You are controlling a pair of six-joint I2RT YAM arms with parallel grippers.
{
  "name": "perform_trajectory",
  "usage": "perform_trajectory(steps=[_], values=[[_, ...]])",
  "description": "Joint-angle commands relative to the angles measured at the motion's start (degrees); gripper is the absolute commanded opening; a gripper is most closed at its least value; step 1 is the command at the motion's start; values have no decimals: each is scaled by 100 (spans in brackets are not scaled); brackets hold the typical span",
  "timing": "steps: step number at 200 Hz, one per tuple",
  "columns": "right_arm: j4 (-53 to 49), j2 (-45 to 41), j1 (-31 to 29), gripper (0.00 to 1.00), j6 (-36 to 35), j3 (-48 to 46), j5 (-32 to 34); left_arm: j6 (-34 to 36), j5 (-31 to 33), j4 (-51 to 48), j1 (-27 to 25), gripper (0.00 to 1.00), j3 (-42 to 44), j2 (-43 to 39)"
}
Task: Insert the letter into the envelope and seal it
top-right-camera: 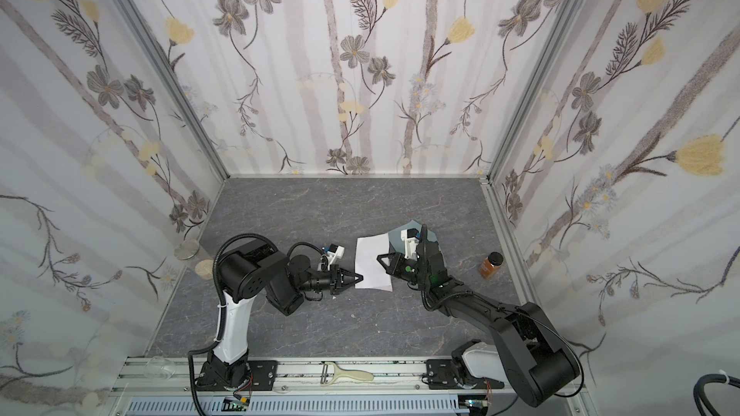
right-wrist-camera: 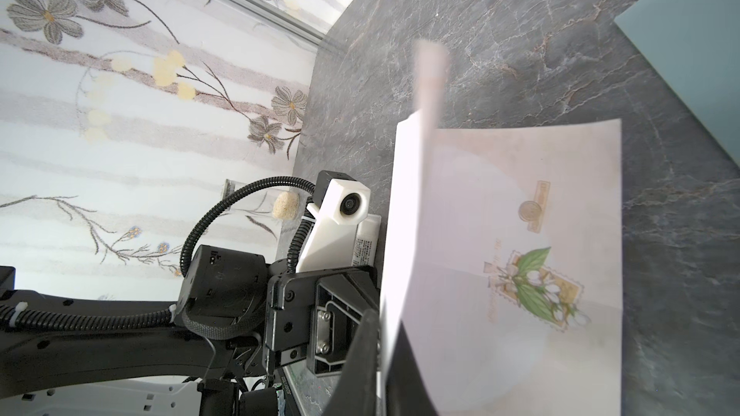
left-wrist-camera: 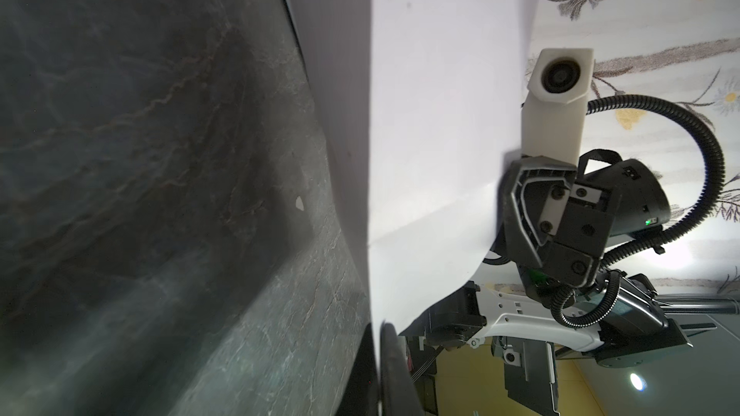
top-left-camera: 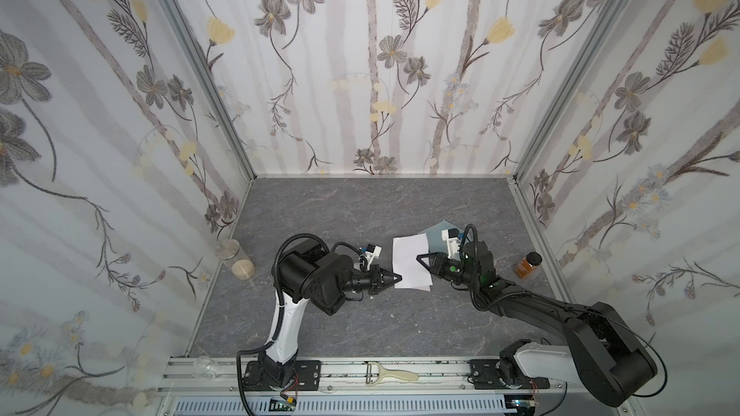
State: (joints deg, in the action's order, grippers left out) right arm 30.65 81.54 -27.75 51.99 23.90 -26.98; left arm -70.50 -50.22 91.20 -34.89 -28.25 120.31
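The letter [top-left-camera: 412, 262] [top-right-camera: 372, 262] is a white sheet, plain back up, raised off the grey tabletop between both arms. My left gripper [top-left-camera: 397, 276] [top-right-camera: 358, 276] is shut on its left edge; in the left wrist view the letter [left-wrist-camera: 432, 114] runs out from the pinched left gripper [left-wrist-camera: 378, 328]. My right gripper [top-left-camera: 420, 259] [top-right-camera: 380, 258] is at the letter's right side. In the right wrist view the green floral print of the letter [right-wrist-camera: 500, 234] shows, its edge standing in a narrow gap of the right gripper [right-wrist-camera: 382, 334]. The blue-grey envelope [top-left-camera: 434, 232] [right-wrist-camera: 688, 54] lies behind, partly hidden.
A small white glue stick [right-wrist-camera: 366, 242] lies behind the left wrist. An amber jar [top-left-camera: 527, 265] stands at the right wall. A clear canister [top-left-camera: 236, 260] lies at the left wall. A peeler [top-left-camera: 390, 374] and a clear cup [top-left-camera: 206, 366] rest on the front rail.
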Motion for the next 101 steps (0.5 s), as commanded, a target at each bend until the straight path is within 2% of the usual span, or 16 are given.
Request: perform_trajectory(steps=[1,20,49,74,101], values=[[22,-114,-3,32,-113,14,147,584,232,342,-3,0,47,-359],[-163,-233,-7,47,-192,49,240,1216,313,-733,-7,0,-47,-836],[-610,-481,40,58,-406,140,435,2243,483,-2495,-16,0,-362,-1506],[-1026,-742,148,63,-628,170,599,3381,776,-4422,-85,0,-809,-2004],[-1446,-1115,377,67,-845,163,693,4123,1081,-5708,-88,0,-1136,-2382]])
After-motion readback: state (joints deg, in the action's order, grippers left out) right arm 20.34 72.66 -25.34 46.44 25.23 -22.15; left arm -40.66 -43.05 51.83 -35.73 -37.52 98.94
